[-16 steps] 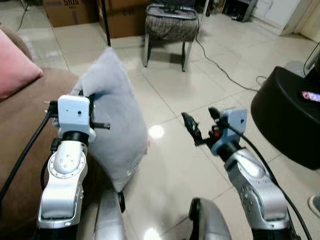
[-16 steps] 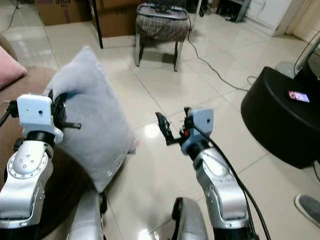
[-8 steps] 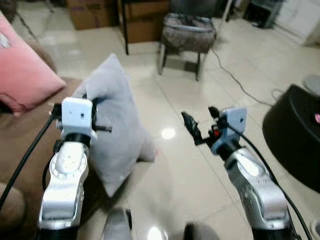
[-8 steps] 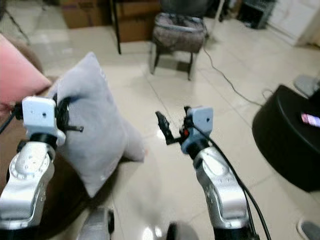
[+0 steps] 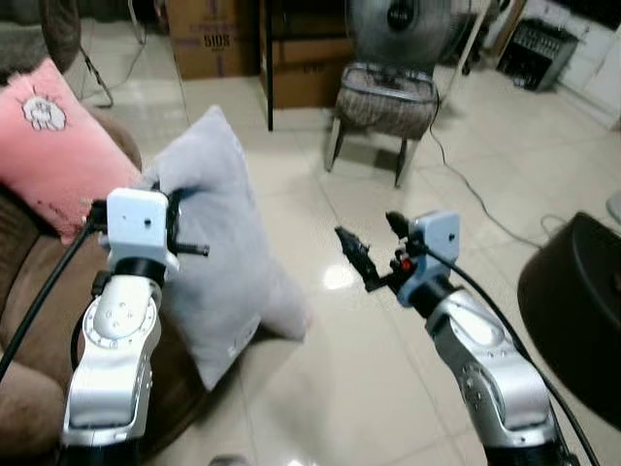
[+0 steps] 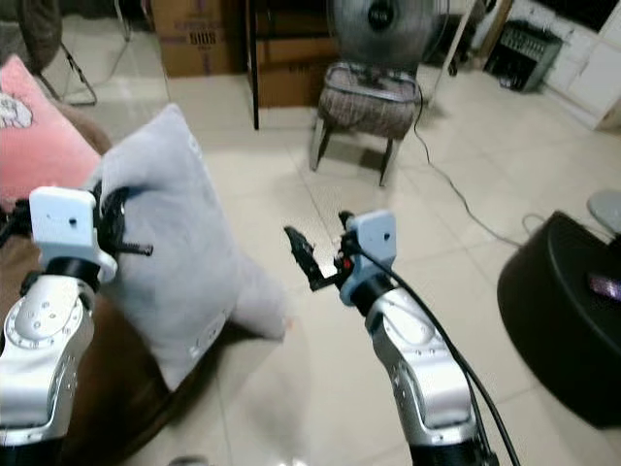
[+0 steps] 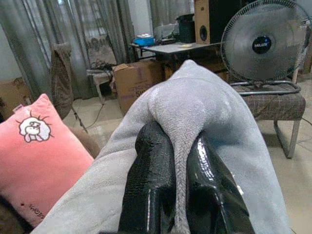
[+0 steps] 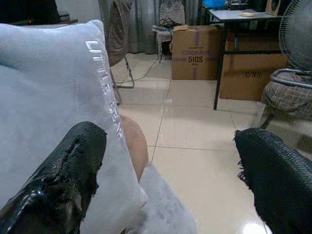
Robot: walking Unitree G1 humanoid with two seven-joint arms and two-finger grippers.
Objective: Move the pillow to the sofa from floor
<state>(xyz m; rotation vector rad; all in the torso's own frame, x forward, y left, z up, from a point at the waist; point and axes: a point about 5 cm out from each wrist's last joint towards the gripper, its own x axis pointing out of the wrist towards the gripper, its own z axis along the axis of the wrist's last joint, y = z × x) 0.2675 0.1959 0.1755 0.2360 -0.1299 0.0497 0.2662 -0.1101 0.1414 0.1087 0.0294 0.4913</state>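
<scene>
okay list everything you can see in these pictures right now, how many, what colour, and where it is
Pillow: one, grey, held up beside the sofa.
Cushion: one, pink, on the sofa.
Sofa: one, brown, on the robot's left.
Stool: one, grey, ahead on the floor.
Fan: one, grey, on the stool.
Boxes: two, brown cardboard, far back.
Round table: one, black, right.
Left gripper: fingers shut on the pillow's edge.
Right gripper: fingers open, empty, over the floor.

Brown sofa (image 5: pixel 39 291) w/ pink cushion (image 5: pixel 53 136), tiled floor (image 5: pixel 369 369) w/ stool (image 5: pixel 383 107), boxes (image 5: pixel 209 39)
</scene>
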